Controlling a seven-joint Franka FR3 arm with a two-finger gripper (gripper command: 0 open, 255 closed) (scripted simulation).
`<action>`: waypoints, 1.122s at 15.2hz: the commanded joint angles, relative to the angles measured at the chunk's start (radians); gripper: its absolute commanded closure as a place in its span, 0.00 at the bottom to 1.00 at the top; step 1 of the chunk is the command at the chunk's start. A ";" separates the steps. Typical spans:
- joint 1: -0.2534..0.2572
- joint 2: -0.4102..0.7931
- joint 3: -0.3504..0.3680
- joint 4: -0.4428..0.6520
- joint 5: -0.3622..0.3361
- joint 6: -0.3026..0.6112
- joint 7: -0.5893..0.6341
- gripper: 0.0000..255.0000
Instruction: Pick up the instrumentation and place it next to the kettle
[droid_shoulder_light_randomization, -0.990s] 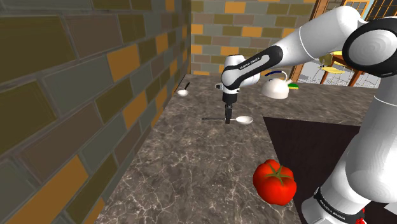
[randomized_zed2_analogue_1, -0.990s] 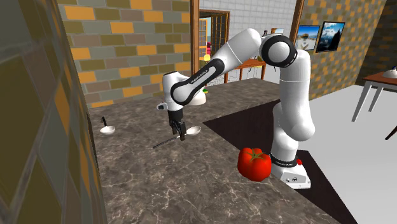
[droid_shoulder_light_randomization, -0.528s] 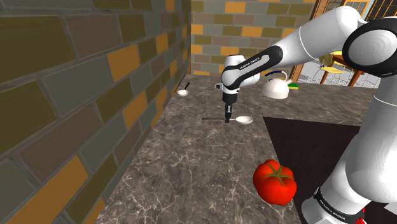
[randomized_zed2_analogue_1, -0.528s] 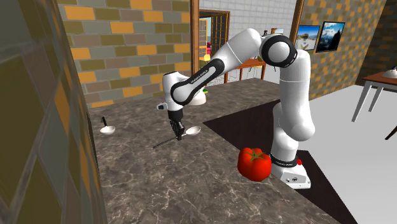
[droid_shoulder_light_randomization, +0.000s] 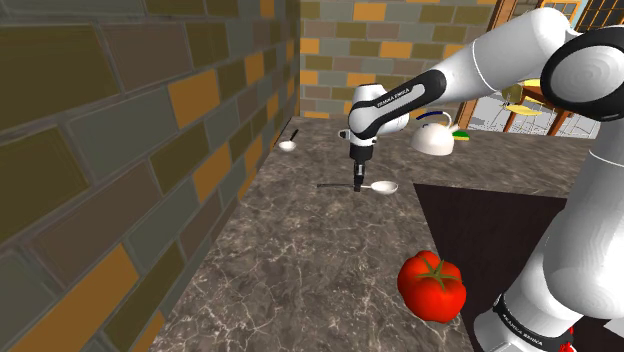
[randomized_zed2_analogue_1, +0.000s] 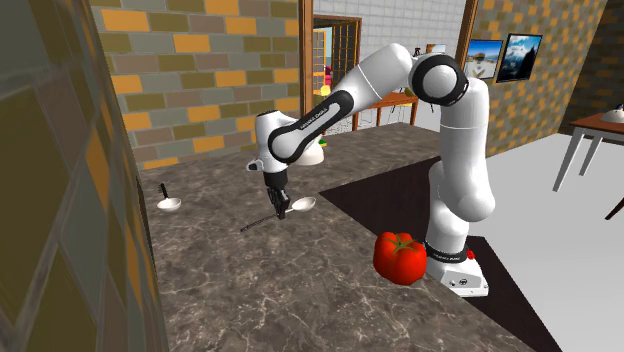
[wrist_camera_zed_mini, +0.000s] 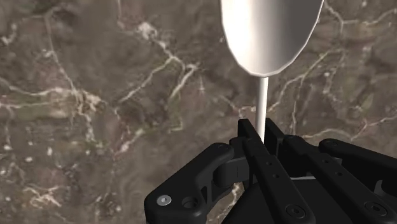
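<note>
A red tomato sits nearest, by the counter's front edge, close to the stand and well apart from the work.

Mid-counter, the claw points straight down with its fingers pressed together on the spoon, pinching the thin stem just behind the pale bowl. The wrist view shows the stem running between the fingertips of the claw and the bowl of the spoon jutting out beyond them. The spoon lies level at the counter's middle. I cannot tell whether it has left the surface.

Farther on, toward the counter's far edge, stands the white kettle. A second small spoon rests in the far corner by the brick wall.

The grip looks the weak point. It holds a slim stem with weight hanging off both sides, so the spoon may well swivel or slide out during the lift. Coming in low toward the far edge could also knock the kettle.
</note>
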 joint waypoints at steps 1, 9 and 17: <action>0.000 -0.014 -0.001 0.010 -0.004 -0.023 0.003 1.00; 0.001 -0.064 -0.003 0.061 -0.019 -0.123 0.017 1.00; 0.001 -0.102 -0.003 0.126 -0.029 -0.225 0.029 1.00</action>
